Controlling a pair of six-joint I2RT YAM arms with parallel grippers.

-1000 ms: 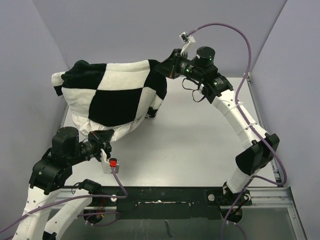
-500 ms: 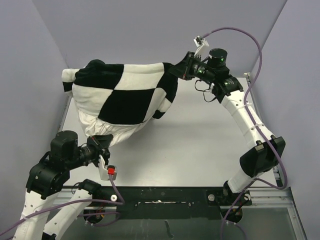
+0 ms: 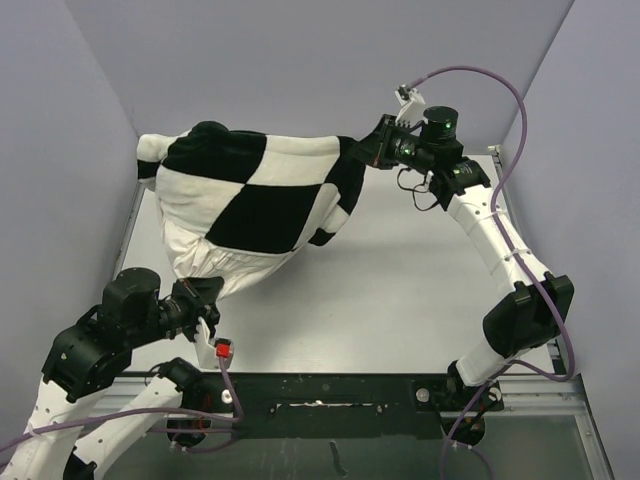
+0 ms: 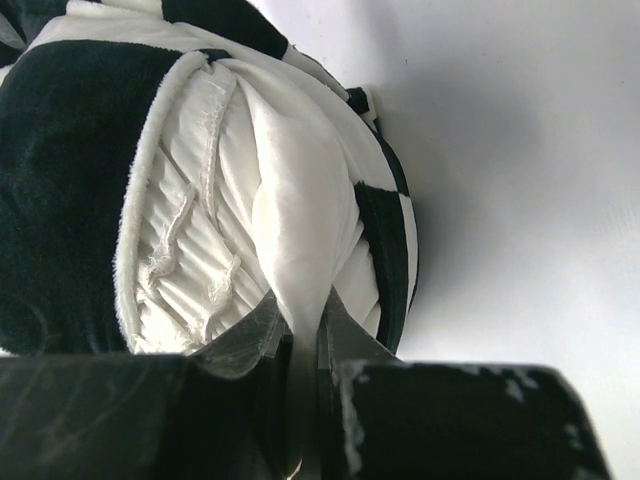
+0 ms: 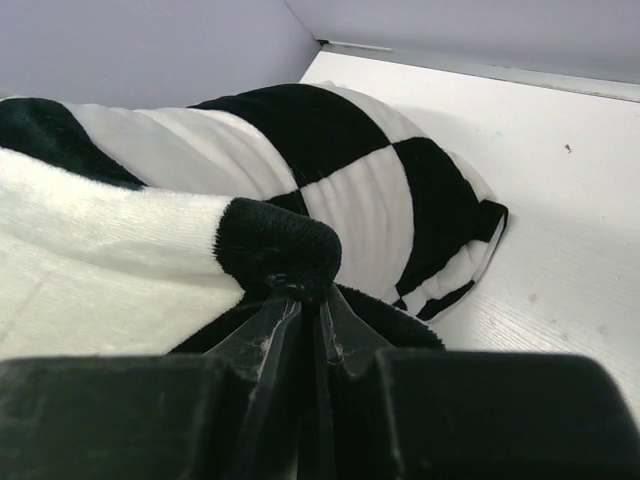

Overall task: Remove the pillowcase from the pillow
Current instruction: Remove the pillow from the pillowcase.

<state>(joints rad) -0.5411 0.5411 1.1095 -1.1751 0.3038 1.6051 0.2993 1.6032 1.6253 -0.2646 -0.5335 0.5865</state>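
The black-and-white checkered pillowcase (image 3: 255, 190) hangs stretched above the table, with the plain white pillow (image 3: 215, 265) sticking out of its lower left opening. My right gripper (image 3: 362, 150) is shut on a black corner of the pillowcase (image 5: 280, 245) and holds it high at the back. My left gripper (image 3: 210, 292) is shut on a fold of the white pillow (image 4: 295, 240) where it comes out of the pillowcase's open hem (image 4: 150, 200). The fabric is taut between the two grippers.
The white table (image 3: 400, 290) lies under the bundle, with grey walls at the left, back and right. A purple cable (image 3: 480, 80) loops above the right arm. The black front rail (image 3: 330, 390) runs along the near edge.
My right gripper has pulled the pillowcase corner down and to the right. The whole bundle shifted right and stretched out, and more white pillow shows at the lower left. My left gripper moved slightly down.
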